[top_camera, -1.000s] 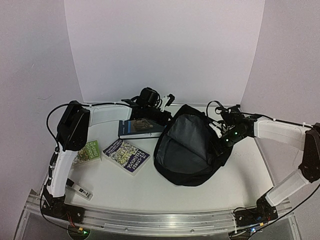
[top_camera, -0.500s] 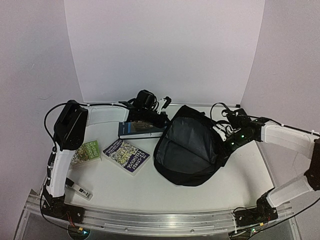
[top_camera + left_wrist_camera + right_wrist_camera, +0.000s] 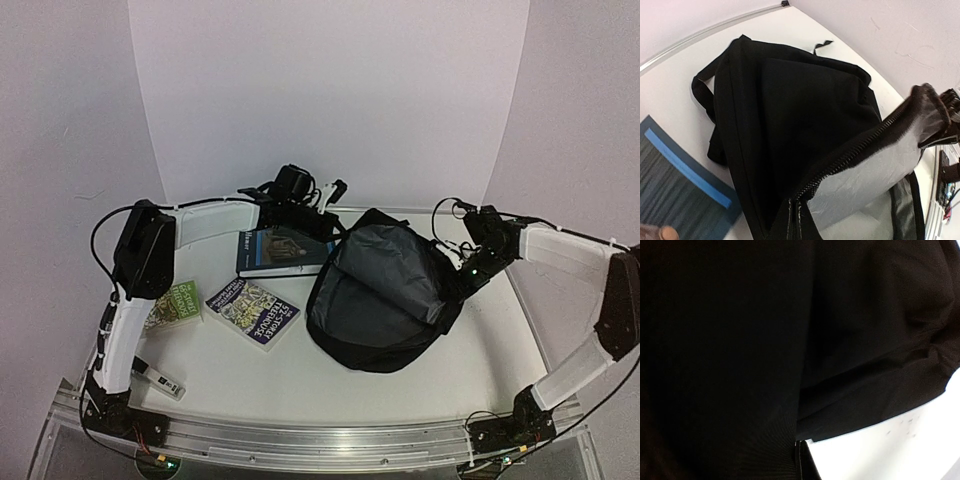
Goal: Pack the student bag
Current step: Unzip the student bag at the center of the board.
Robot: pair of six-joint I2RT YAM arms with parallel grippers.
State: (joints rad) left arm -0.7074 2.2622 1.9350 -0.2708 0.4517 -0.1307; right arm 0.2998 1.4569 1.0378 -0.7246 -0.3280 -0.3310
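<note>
the wide white table (image 3: pixel 400 385) holds everything. on it, from the middle out toward 3 o'clock, lies the big soft black fabric student bag (image 3: pixel 380 300). its mouth gapes toward 9 o'clock and the grey inside shows. i see no book in there, though part of the inside is hidden.

the long white left arm (image 3: pixel 210 225) reaches to 12 o'clock. the white right arm (image 3: pixel 560 250) reaches in from 3 o'clock to the bag's side.

three books lie outside the bag. the dark blue flat book (image 3: pixel 280 250) sits at 11 o'clock, its right end touching the bag or tucked under its rim. the purple picture book (image 3: pixel 252 310) lies at 9 o'clock. the small green book (image 3: pixel 178 303) is just past it, near the table edge.

the right gripper (image 3: pixel 462 272) is closed on the bag's rim at 3 o'clock. the left wrist view shows that rim pulled up into a peak, so the mouth is held open. the right wrist view shows black cloth (image 3: pixel 715 340) and part of the white table.

the left gripper (image 3: pixel 318 218) is closed too, on the bag's rim by the far end of the blue book.

a little white stick-like thing (image 3: pixel 160 381) lies at 8 o'clock. i cannot tell what it is.

so the packing looks like it has only begun: the bag is open, and all three books have yet to go in.
</note>
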